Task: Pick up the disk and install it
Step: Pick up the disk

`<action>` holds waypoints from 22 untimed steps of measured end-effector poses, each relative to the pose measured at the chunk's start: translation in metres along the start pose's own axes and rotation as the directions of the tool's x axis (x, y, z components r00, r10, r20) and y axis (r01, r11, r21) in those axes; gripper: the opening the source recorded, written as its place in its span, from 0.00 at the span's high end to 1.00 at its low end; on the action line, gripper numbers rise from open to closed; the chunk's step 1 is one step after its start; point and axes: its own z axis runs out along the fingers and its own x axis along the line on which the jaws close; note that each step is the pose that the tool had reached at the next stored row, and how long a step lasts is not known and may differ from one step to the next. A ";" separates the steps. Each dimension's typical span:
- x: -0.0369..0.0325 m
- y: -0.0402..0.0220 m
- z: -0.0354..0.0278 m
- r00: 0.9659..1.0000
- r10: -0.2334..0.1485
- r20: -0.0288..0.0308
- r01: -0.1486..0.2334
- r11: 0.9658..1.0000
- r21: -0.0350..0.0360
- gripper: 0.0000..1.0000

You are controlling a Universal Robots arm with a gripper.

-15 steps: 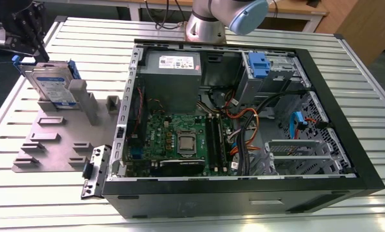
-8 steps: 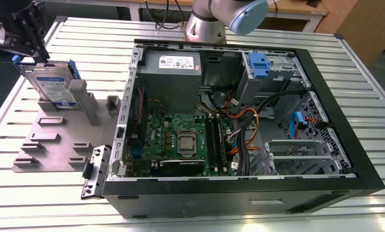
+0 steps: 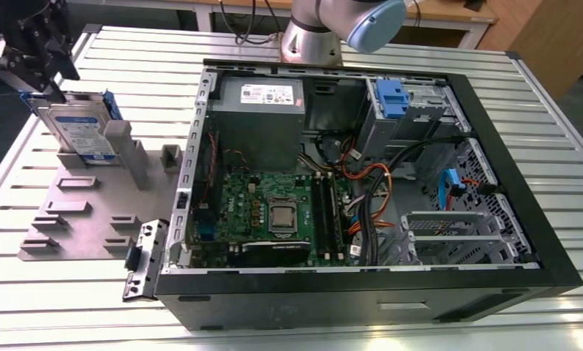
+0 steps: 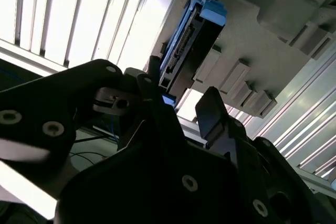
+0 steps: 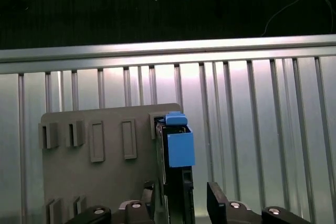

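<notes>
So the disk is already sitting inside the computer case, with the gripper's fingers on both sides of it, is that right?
Not inside. The exterior view shows the disk standing upright in the grey holder outside the computer case, on that view's left. The fingers of the gripper are indeed on both sides of it.

The disk (image 3: 80, 134) is silver with blue frame, the plate (image 3: 88, 213) grey.
</notes>
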 end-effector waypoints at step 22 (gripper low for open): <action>0.0013 0.0008 0.0142 0.994 -0.108 -0.006 0.108 0.994 -0.004 0.35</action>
